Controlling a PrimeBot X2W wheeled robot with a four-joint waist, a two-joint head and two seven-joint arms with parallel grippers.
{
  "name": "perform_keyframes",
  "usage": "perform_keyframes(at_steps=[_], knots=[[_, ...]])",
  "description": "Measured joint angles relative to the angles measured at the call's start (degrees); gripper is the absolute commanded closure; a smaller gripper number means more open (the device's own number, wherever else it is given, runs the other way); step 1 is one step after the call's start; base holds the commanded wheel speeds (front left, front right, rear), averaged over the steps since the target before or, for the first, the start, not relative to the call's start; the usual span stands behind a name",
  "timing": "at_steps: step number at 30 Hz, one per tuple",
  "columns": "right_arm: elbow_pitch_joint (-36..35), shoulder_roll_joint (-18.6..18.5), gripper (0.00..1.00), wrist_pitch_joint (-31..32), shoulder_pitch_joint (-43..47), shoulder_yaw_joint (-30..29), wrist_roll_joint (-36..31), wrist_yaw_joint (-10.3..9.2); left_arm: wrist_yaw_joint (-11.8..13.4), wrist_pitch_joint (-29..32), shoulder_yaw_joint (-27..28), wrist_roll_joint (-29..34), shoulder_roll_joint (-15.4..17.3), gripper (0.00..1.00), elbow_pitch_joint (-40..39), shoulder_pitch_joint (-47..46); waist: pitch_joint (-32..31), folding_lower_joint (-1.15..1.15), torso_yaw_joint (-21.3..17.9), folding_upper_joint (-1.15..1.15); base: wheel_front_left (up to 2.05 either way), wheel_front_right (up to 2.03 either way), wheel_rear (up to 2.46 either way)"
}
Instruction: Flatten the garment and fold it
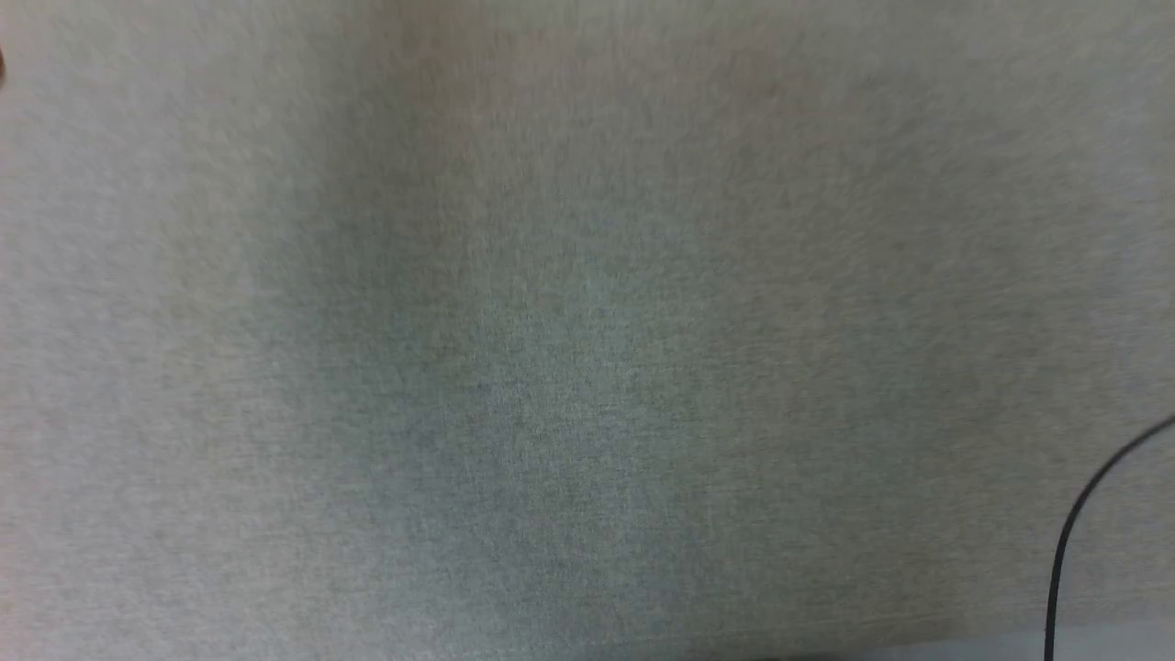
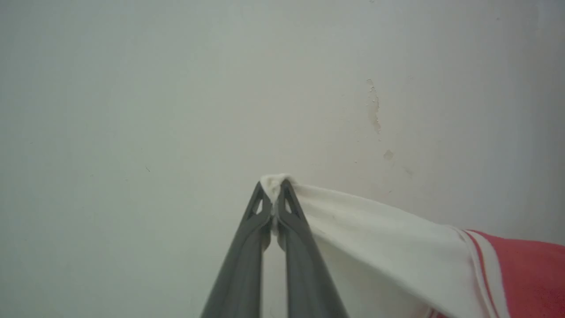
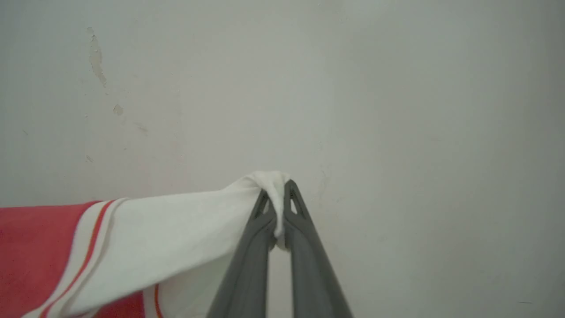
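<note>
In the left wrist view my left gripper (image 2: 274,189) is shut on the white sleeve edge of the garment (image 2: 397,247), whose cloth stretches off to the right into striped trim and a red body. In the right wrist view my right gripper (image 3: 277,187) is shut on another white sleeve edge of the garment (image 3: 167,238), with the cloth stretched to the left toward red-and-white trim and the red body. Both grips are lifted, with a pale wall behind them.
The pale wall (image 2: 176,110) behind the grippers has chipped paint spots (image 2: 374,110). The head view looks at a grey fabric-like surface (image 1: 551,321), with a black cable (image 1: 1069,542) curving at the lower right.
</note>
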Motion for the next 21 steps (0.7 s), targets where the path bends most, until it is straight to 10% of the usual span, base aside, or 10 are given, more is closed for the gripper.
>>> perform_keyframes(at_steps=[12,21], knots=[[11.87,3.82,1.00,-12.54,-6.64,5.13,-2.30,0.01,-3.04,-9.31,0.41,-1.55,-2.70,1.00,13.76,-6.56,10.61,-0.02,1.95,0.00,0.00,0.00,0.00],[13.94,4.48,1.00,-16.85,8.78,10.73,4.39,0.00,-5.36,-12.61,-3.50,-1.62,-4.04,1.00,16.99,9.10,10.13,-0.03,4.48,0.00,0.00,0.00,0.00]])
